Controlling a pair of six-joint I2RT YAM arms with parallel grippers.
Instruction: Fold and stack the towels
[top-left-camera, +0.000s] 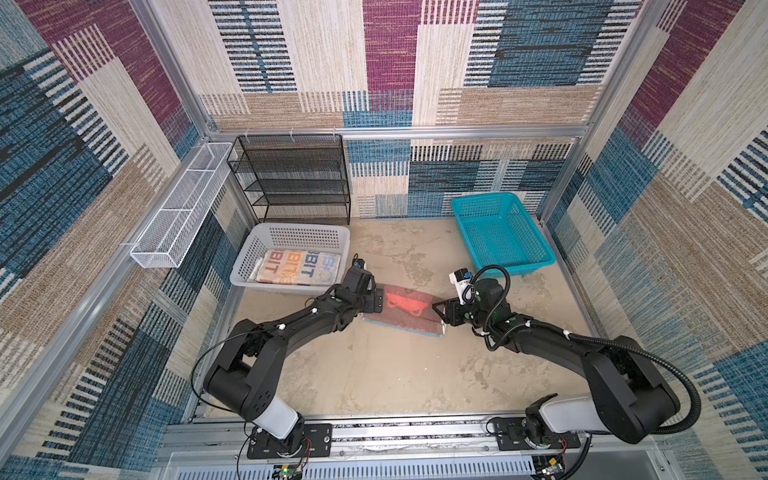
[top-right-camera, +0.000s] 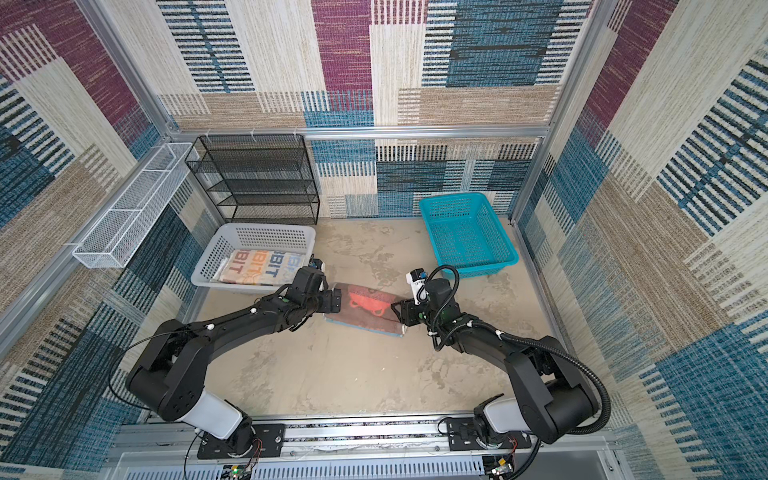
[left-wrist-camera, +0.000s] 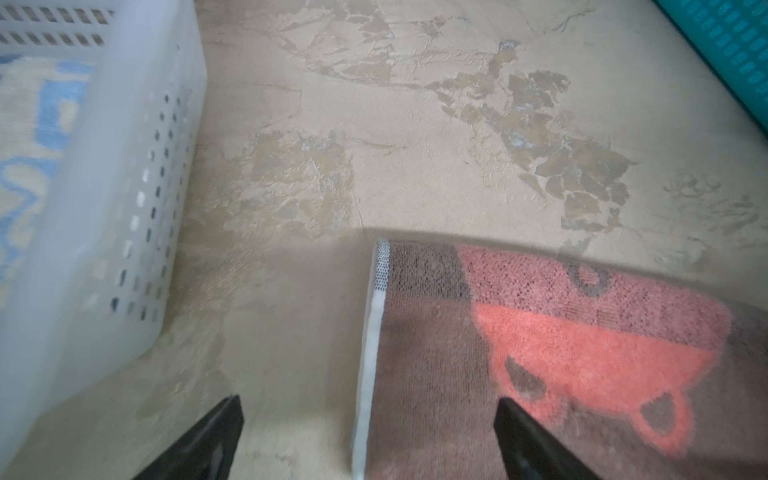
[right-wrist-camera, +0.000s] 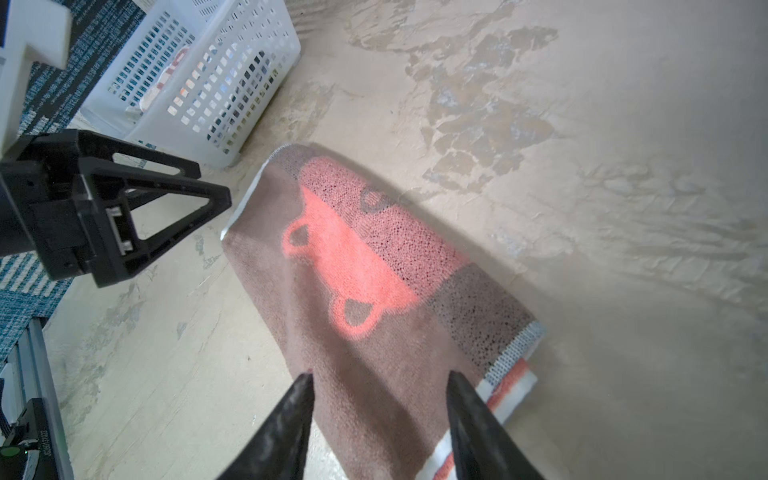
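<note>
Counter (top-left-camera: 395, 374), beige and mottled, lies bare on its near part in both top views, with the two arms reaching away from the near edge toward the middle.

At mid-counter a brown towel (top-left-camera: 405, 309) with a coral-orange figure lies folded into a long strip, running left to right and slightly skewed. A pale hem shows along its ends. The left gripper (top-left-camera: 377, 301) is at the towel's left end. In the left wrist view its fingers are spread wide, one over the brown cloth (left-wrist-camera: 540, 353) and the other over bare counter beside the hem, and they pinch nothing. The right gripper (top-left-camera: 439, 313) is at the towel's right end. In the right wrist view its fingers stand apart above the cloth (right-wrist-camera: 353, 291) near the striped hem, and they grip nothing either.

Farther back on the left, a white basket (top-left-camera: 299, 235) holds a folded lettered towel (top-left-camera: 297, 268) lying flat inside. A teal basket (top-left-camera: 482, 205) sits at the far right, well apart from the brown towel.

Against the far wall on the left stands a black mesh rack (top-left-camera: 291, 178), and a white wire tray (top-left-camera: 183, 208) hangs on the left wall.
</note>
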